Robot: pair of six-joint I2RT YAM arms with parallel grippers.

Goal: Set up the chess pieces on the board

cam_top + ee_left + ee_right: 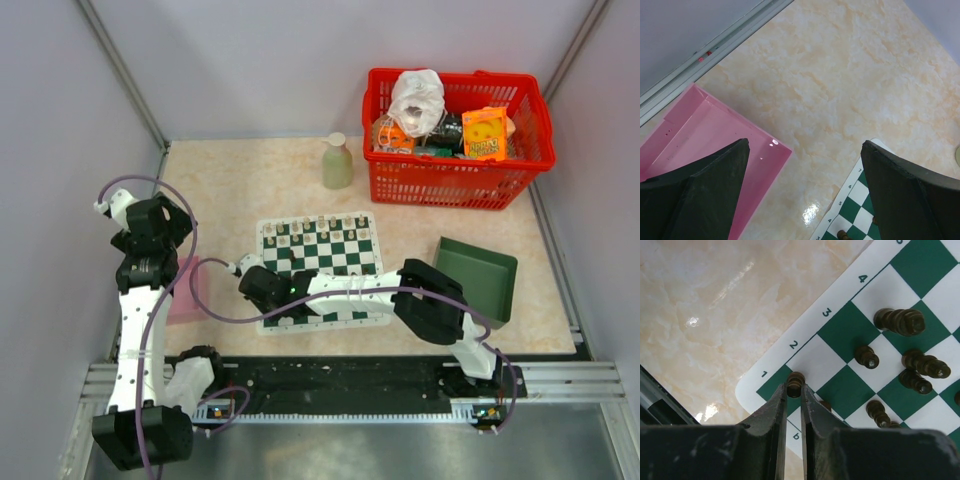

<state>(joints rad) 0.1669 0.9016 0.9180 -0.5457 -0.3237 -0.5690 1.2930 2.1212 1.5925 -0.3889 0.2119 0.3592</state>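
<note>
Right wrist view: right gripper (pixel 794 390) nearly closed, tips pinching a dark piece (pixel 795 382) at the board (pixel 810 329) corner square by the 1 label. Best bet here: seat it upright and centred, ease the fingers apart just a little, then lift straight up. Other dark pieces (pixel 900 321) crowd the right side, while bare table (pixel 715 305) lies past the border. Left gripper (pixel 805 145) hangs wide open and empty, over the pink tray (pixel 715 135) edge.

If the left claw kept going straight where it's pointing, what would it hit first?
Most likely the left gripper meets bare table, in the gap between the pink tray and the board, though depth is unclear.
</note>
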